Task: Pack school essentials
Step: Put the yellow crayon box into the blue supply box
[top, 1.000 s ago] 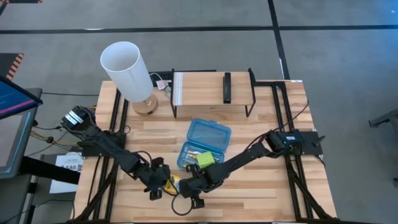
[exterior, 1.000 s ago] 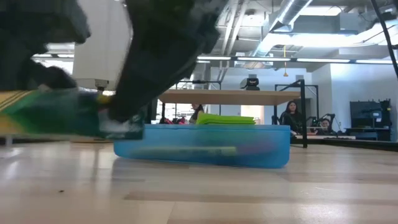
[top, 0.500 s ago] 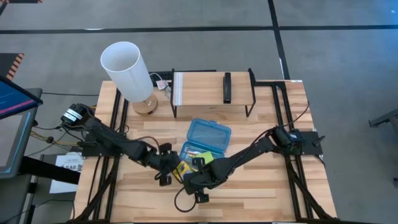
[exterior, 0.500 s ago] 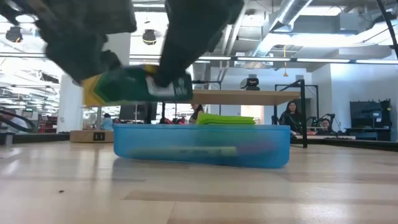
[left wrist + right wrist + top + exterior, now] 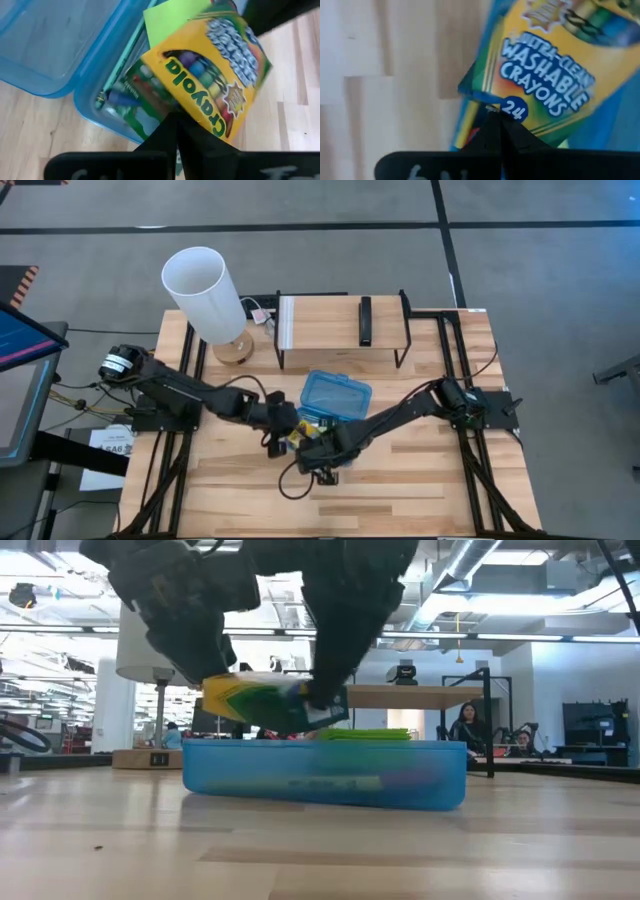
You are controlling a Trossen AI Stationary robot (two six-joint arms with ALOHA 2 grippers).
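crayon box point(image 5: 212, 75) reading "Crayola", "Washable Crayons" and "24" on its front

— Where are the arms?
— Both reach inward and meet near the middle of the surface, left gripper point(image 5: 284, 430) just beside right gripper point(image 5: 312, 446).
— And the jaws?
— Each pair is clamped on the yellow-green crayon box point(image 5: 210, 90), held between them above the surface.

A light wooden desk point(image 5: 420, 480) stands on grey floor point(image 5: 540, 260) crossed by black lines. Beyond it, an open workshop with ceiling ducts point(image 5: 480, 560), strip lights point(image 5: 520, 637) and a seated person point(image 5: 466, 728).
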